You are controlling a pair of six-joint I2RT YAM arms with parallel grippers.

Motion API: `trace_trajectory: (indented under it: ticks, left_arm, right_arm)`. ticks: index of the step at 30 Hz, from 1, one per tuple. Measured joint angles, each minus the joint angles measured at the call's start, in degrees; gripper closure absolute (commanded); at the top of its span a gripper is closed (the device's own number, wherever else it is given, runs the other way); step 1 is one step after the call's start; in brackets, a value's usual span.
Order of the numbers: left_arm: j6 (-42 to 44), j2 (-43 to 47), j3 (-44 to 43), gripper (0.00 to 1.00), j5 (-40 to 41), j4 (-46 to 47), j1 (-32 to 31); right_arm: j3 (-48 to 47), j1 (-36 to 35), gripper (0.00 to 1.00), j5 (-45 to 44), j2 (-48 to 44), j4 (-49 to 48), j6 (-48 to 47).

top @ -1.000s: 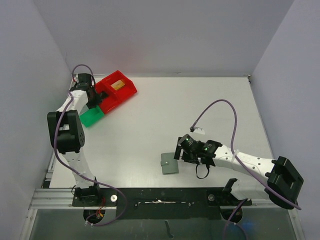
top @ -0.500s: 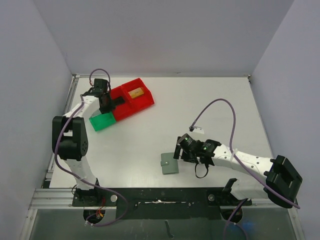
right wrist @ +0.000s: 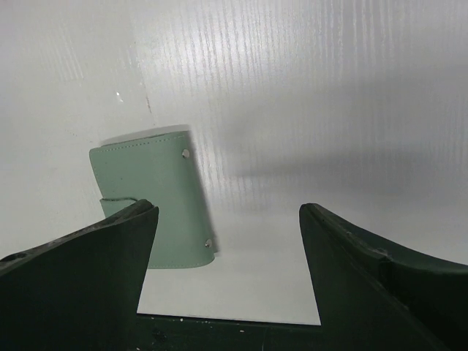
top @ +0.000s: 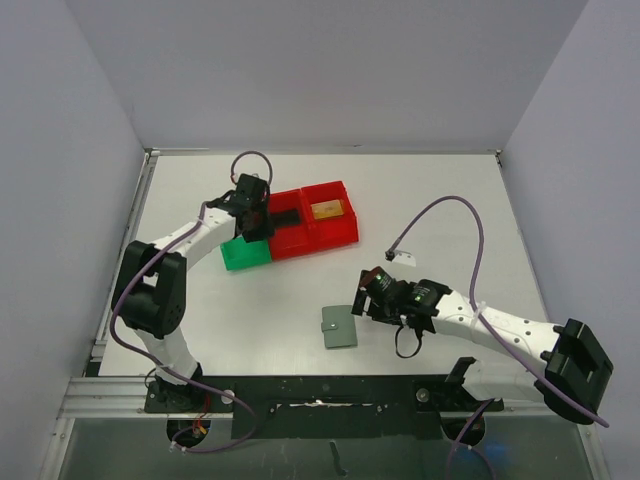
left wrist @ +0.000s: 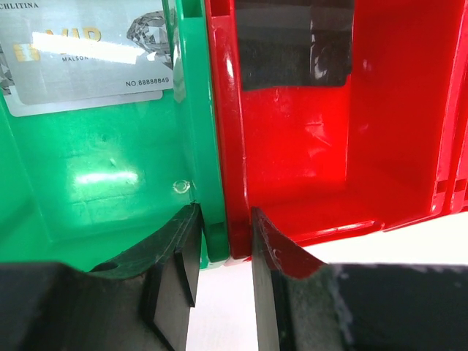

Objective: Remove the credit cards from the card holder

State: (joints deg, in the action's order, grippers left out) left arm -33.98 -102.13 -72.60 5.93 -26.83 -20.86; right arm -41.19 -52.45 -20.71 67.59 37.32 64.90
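On the table [top: 440, 190] you have the left gripper [left wrist: 219, 241] clamped across the touching walls of the red bin [left wrist: 314, 168] and green bin [left wrist: 95, 183], and the right gripper [right wrist: 227, 212] wide open with nothing between its jaws. The card holder [right wrist: 153, 205] lies flat just ahead of the right gripper, toward the left of its wrist view. Ahead of the left gripper a silver-grey card [left wrist: 88, 51] lies in the green bin, a dark card [left wrist: 292, 44] in the red, and a gold card [top: 327, 210] one compartment beyond.
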Motion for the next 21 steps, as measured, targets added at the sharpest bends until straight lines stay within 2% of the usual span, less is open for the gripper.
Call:
trace_trajectory:
  ticks: [21]
  left_arm:
    - [-6.4, 2.4, 3.8, 0.76, 0.6, 2.9, -14.2]
  right_arm:
    - [2.0, 0.4, 0.19, -1.9, -7.7, 2.7, 3.2]
